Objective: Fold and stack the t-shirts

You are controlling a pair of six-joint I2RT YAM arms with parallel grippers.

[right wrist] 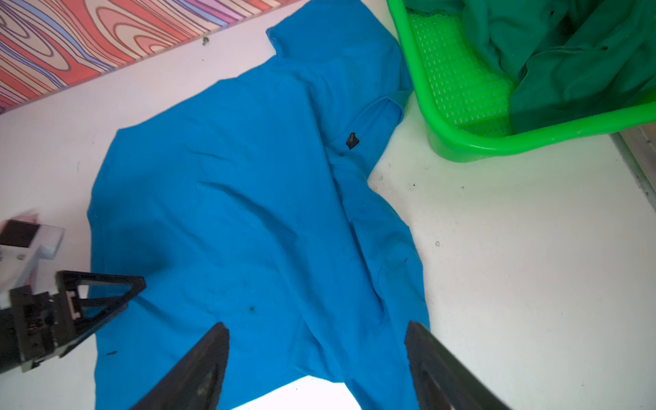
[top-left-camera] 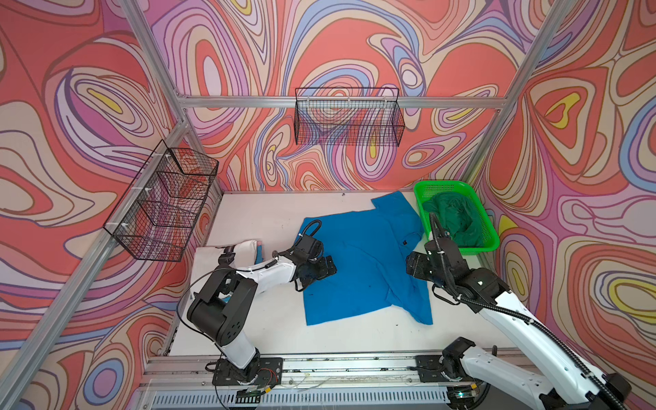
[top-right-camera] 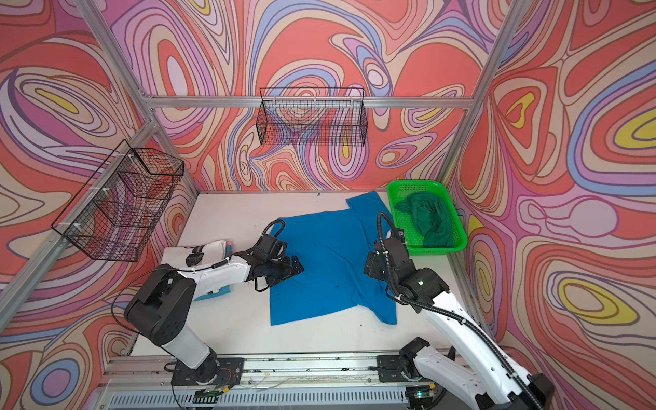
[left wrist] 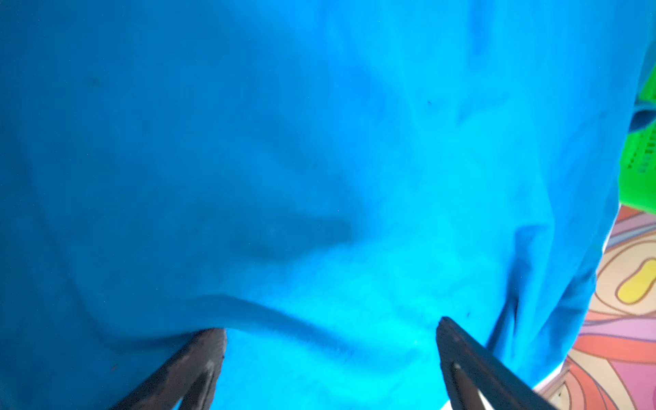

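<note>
- Left gripper [left wrist: 330, 328]: jaws stand wide apart and clamp nothing. In the left wrist view the tips sit low against the bright blue t-shirt [top-left-camera: 362, 262], and a ridge of cloth is bunched at one fingertip [left wrist: 213, 340].
- Right gripper [right wrist: 316, 326]: jaws are likewise apart and empty, hovering above the shirt's collar end on the side nearer the robot.
- Bright blue t-shirt: it lies partly spread in the middle of the table [top-left-camera: 269, 330]. Its hem is toward the left gripper and its collar tag [right wrist: 352, 141] toward the green basket [top-left-camera: 443, 183]. One sleeve touches the basket.
- Step in hand, as judged: spreading is still going on and the first fold has not begun.
- Procedure for the first fold: place each gripper at the same long edge, one at the hem corner and one at the shoulder. Close on both layers, lift low and carry together.
- Caution: the creases across the body will lock into the fold, so tension the cloth between the grippers first.
- Other shirts: the dark green t-shirt [top-left-camera: 458, 220] waits crumpled in the basket. The white t-shirt [top-left-camera: 245, 248] and lighter blue t-shirt [top-right-camera: 213, 294] lie stacked behind the left arm.
</note>
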